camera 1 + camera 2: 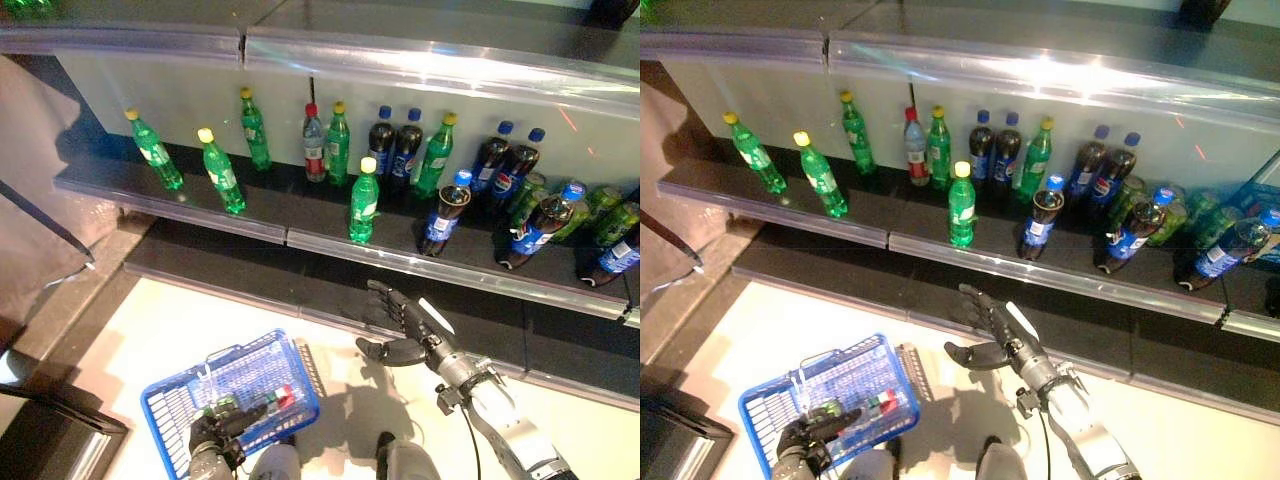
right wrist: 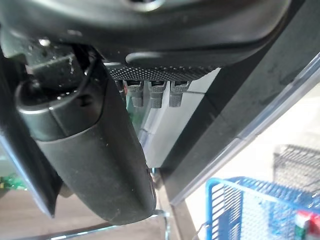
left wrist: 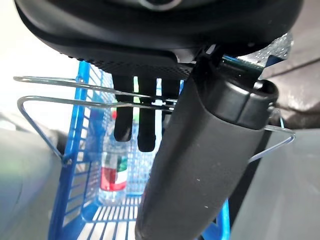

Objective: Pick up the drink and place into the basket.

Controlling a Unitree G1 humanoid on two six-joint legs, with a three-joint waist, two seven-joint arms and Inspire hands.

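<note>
Reaching up with fingers spread and empty, the right hand (image 1: pixel 405 325) nears the green bottle (image 1: pixel 364 201) on the shelf (image 1: pixel 330 243); rigid, smooth, probably heavy, best gripped mid-body. The left hand (image 1: pixel 215 428) clasps the basket (image 1: pixel 175 405) handles.

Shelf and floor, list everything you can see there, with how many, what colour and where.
Green bottles: six upright, yellow caps, spread along the shelf.
Clear bottle: one, red cap and label, back of the shelf, middle.
Dark cola bottles: several, blue caps, right half of the shelf, some leaning.
Green cans: a few, far right of the shelf.
Shelves: three, one above another, dark with a clear front edge.
Basket: one, blue, wire handles, holding a red-labelled bottle.
Left hand: curled round the basket handles.
Right hand: open, below the shelf edge.
</note>
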